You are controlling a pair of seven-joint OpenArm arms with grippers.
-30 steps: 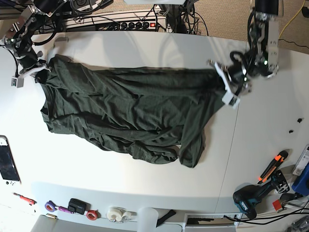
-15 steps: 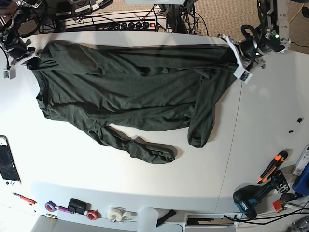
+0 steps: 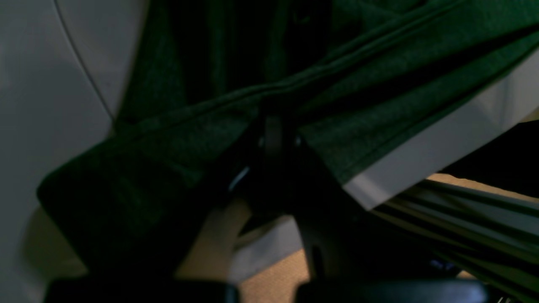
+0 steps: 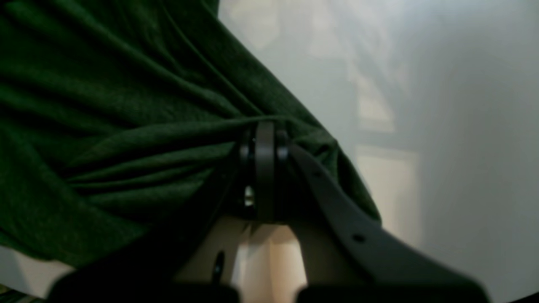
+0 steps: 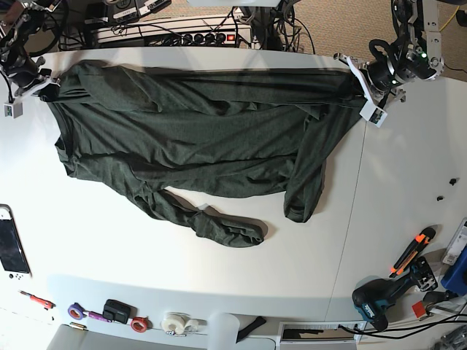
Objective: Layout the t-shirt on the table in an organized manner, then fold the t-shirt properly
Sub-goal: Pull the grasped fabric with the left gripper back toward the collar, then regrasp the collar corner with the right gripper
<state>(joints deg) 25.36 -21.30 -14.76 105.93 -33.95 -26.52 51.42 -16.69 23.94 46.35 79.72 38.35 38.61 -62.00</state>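
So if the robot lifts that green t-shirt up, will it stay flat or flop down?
Probably flop. The t-shirt bunches into folds where the left gripper and right gripper pinch it, so it looks soft. Its loose lower part lies crumpled on the table and would likely dangle. It seems light.

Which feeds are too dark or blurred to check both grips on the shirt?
Left wrist: dim and soft, the left gripper nearly lost in shadow against the t-shirt. Right wrist: brighter, right gripper sharp on the cloth, background hazy. Base: evenly lit, sharp, mild glare on the table.
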